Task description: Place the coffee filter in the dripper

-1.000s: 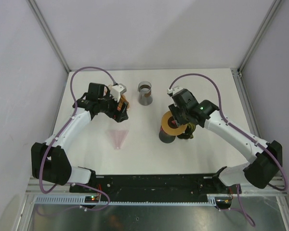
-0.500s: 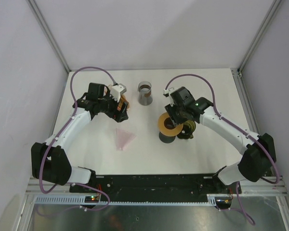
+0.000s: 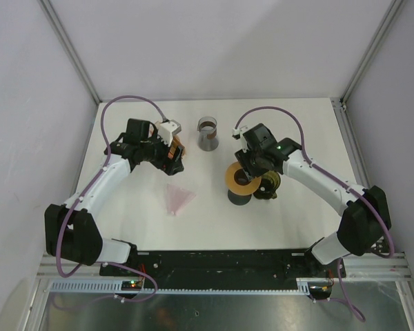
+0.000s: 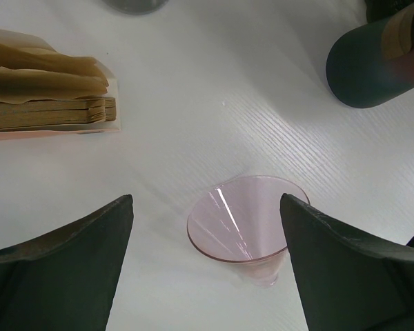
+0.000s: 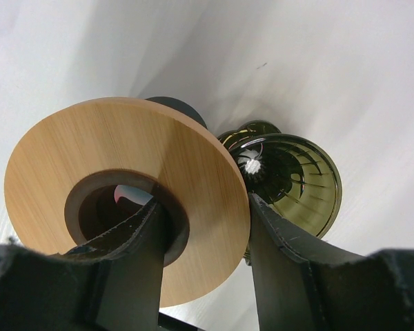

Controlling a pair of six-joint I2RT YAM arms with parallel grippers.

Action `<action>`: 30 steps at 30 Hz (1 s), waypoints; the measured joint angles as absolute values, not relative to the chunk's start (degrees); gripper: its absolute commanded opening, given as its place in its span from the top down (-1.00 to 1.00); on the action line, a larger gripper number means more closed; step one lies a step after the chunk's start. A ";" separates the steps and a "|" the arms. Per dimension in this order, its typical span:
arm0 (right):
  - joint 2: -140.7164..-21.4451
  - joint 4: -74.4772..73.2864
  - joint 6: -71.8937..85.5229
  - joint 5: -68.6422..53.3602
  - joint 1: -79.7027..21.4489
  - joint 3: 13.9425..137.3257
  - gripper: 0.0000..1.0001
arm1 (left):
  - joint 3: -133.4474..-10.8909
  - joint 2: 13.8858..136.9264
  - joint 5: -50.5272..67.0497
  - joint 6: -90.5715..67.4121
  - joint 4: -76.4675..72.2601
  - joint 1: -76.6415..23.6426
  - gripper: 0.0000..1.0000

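Observation:
A stack of brown paper coffee filters (image 4: 48, 89) lies at the upper left of the left wrist view, and in the top view (image 3: 175, 147) it sits by my left gripper (image 3: 174, 158). A clear pink cone dripper (image 3: 179, 198) lies on its side on the table; in the left wrist view the dripper (image 4: 245, 221) lies below my open, empty left gripper (image 4: 205, 203). My right gripper (image 3: 252, 172) is shut on a wooden ring (image 5: 90, 145), one finger through its hole, held over a dark cylinder (image 3: 238, 195).
A dark green ribbed glass dripper (image 5: 297, 179) lies just right of the ring, also in the top view (image 3: 268, 185). A clear glass beaker (image 3: 208, 133) stands at the back middle. The dark cylinder (image 4: 372, 65) shows at the upper right of the left wrist view.
The pink cone has turned and shifted a little to the right on the table. My right gripper has moved slightly left and down with the wooden ring. The left arm has held still.

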State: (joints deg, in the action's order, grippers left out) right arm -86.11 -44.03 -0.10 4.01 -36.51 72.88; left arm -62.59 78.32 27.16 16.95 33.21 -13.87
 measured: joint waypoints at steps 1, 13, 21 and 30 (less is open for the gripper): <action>-86.17 -44.03 -0.10 3.99 -36.51 72.88 0.42 | -62.59 78.32 27.16 16.95 33.21 -13.87 -0.83; -86.48 -44.01 -0.75 2.92 -36.51 73.12 -0.13 | -62.59 78.32 27.16 16.97 33.21 -13.87 -0.84; -86.48 -43.75 -1.10 2.22 -36.51 73.25 -0.31 | -62.59 78.32 27.16 16.97 33.21 -13.87 -0.84; -86.41 -43.35 -1.13 2.09 -36.51 73.32 -0.42 | -62.59 78.32 25.65 16.99 33.21 -13.87 -0.85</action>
